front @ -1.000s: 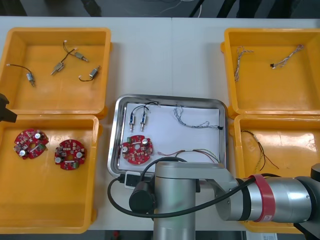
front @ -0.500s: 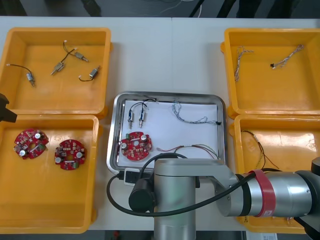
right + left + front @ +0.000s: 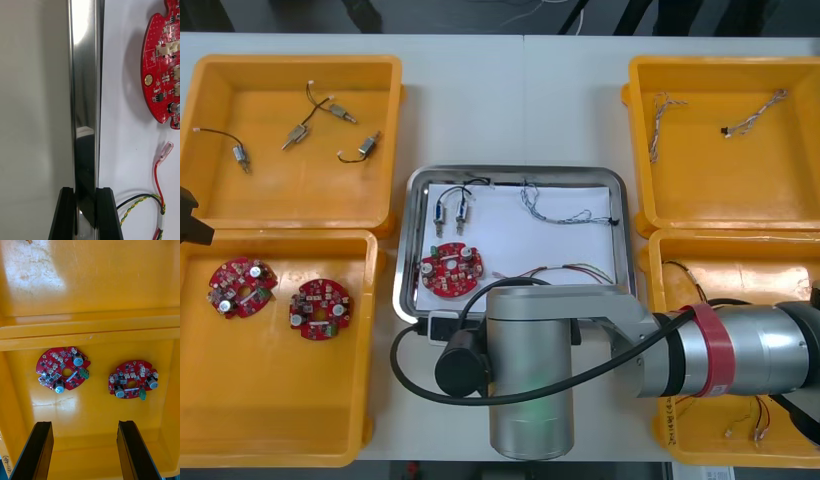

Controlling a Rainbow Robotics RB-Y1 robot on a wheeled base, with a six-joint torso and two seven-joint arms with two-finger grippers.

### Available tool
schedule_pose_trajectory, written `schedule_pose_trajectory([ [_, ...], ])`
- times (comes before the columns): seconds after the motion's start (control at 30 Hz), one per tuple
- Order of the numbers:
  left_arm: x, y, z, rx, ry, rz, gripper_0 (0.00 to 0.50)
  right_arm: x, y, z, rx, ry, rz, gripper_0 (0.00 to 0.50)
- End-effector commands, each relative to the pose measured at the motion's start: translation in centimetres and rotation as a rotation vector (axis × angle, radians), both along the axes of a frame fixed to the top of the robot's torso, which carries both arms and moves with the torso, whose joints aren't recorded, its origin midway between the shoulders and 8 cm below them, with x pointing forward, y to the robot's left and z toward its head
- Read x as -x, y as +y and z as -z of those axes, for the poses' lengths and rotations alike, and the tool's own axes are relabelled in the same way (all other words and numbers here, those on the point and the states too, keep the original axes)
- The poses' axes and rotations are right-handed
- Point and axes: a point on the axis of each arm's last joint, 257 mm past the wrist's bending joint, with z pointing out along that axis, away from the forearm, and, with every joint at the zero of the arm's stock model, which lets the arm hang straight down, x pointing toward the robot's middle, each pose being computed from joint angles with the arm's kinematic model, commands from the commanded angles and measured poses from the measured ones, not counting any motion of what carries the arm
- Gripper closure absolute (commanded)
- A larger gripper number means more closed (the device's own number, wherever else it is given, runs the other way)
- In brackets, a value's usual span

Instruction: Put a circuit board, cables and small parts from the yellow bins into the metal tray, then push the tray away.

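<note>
Loaded tray at the pushing stage. We see the metal tray (image 3: 515,171) on the worktop (image 3: 510,100), between the four yellow bins (image 3: 290,62). It holds some of each kind of item:

- a round red circuit board (image 3: 452,272) at its near left
- two small metal parts (image 3: 451,214) just beyond the board
- a twisted blue-and-white cable (image 3: 565,212) along the far right
- a red-and-yellow cable (image 3: 565,272) at the near right

The right end effector (image 3: 88,213) is clenched on the tray's near rim. One finger stands outside over the worktop and the other inside over the white lining, with the shiny rim between them. In the front view the right arm (image 3: 580,360) lies across the tray's near edge.

The left end effector (image 3: 84,423) hangs released, fingers apart, above the near-left bin (image 3: 270,400). Two spare boards (image 3: 320,308) lie there side by side, untouched. Further parts and cables lie in the other three bins.

We judge the loading complete, since board, cables and parts are all in the tray. Only the push is left. The tray lies level with the bins, well short of the worktop's far edge, so we read the push as not yet finished. With the rim gripped, the right arm is placed to drive the tray away.
</note>
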Motion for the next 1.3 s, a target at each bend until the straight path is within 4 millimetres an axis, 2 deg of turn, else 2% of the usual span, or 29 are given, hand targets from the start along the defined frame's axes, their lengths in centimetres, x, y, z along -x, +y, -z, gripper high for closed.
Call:
schedule_pose_trajectory([
  [0.03, 0.3, 1.7, -1.6, -0.052, -0.028, -0.026, 0.000, -0.8, 0.3, -1.9, 0.011, -0.048, -0.059, 0.500],
  [0.23, 0.3, 1.7, -1.6, -0.052, -0.028, -0.026, 0.000, -1.9, -0.3, -2.7, 0.034, -0.080, -0.059, 0.500],
  [0.53, 0.3, 1.7, -1.6, -0.052, -0.028, -0.026, 0.000, -5.0, -0.8, -3.9, 0.099, -0.146, -0.046, 0.500],
  [0.93, 0.3, 1.7, -1.6, -0.052, -0.028, -0.026, 0.000, -7.9, -1.0, -5.8, 0.117, -0.205, -0.028, 0.500],
  [1.3, 0.3, 1.7, -1.6, -0.052, -0.028, -0.026, 0.000, -10.2, 0.2, -7.8, 0.118, -0.259, -0.022, 0.500],
])
